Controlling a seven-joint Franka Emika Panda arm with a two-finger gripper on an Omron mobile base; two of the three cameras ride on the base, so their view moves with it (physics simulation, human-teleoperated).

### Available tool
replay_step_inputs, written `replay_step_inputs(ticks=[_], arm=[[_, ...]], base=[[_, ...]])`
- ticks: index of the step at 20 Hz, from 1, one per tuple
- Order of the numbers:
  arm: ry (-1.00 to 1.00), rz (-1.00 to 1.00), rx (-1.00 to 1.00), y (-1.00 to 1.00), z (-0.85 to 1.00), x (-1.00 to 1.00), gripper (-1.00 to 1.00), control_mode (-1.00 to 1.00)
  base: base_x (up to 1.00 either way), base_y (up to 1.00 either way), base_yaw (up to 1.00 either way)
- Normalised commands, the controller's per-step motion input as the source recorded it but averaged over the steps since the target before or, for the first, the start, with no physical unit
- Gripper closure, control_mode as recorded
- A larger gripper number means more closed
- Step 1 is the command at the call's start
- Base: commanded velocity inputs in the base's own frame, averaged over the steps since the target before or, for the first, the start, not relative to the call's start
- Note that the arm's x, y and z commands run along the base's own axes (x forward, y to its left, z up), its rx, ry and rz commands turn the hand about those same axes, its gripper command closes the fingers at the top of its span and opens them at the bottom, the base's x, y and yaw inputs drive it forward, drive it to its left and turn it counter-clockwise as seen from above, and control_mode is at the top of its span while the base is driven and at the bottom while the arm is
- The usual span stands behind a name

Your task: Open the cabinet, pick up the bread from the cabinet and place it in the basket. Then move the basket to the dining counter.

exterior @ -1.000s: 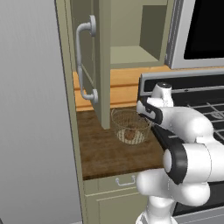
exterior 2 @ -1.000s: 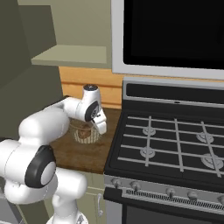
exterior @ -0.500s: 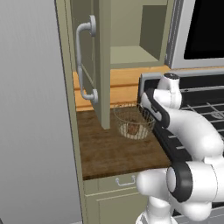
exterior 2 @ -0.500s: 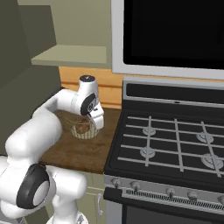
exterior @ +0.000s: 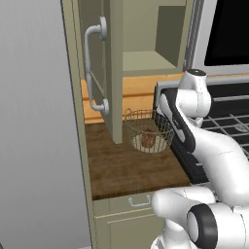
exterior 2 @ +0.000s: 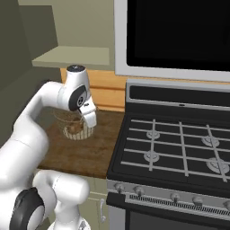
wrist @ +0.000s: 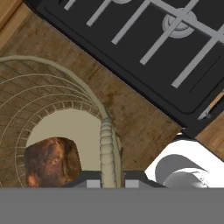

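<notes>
The wire basket (exterior: 146, 127) hangs just above the short dark worktop (exterior: 121, 168), beside the stove. In it lies the brown bread (exterior: 147, 141), seen too in the hand view (wrist: 52, 159). My gripper (wrist: 110, 183) is shut on the basket's rim (wrist: 106, 135) at its right side; it comes down from above (exterior 2: 90, 122). The cabinet (exterior: 146, 63) stands open, its door (exterior: 115, 73) swung out left with the silver bar handle (exterior: 92, 73). The dining counter is out of view.
A black gas stove (exterior 2: 175, 148) with grates borders the worktop on the right, a dark oven or microwave front (exterior 2: 175, 33) above it. A grey wall (exterior: 39, 146) closes the left side. A low drawer (exterior: 138, 200) sits under the worktop.
The arm has folded back and the hand has risen, taking the basket with the bread up off the worktop a little. The gripper stays shut on the rim.
</notes>
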Motion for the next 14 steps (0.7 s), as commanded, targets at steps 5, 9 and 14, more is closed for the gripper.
replay_step_inputs(ticks=[5, 9, 14], arm=[[-0.06, 0.0, 0.0, 0.0, 0.17, -0.66, 1.0, -1.0], [-0.02, 0.0, 0.0, 0.0, 0.24, -0.38, 1.0, -1.0], [0.0, 0.0, 0.01, 0.0, 0.18, -0.07, 1.0, -1.0]], base=[[0.0, 0.0, 0.0], [0.0, 0.0, 0.0], [0.0, 0.0, 0.0]])
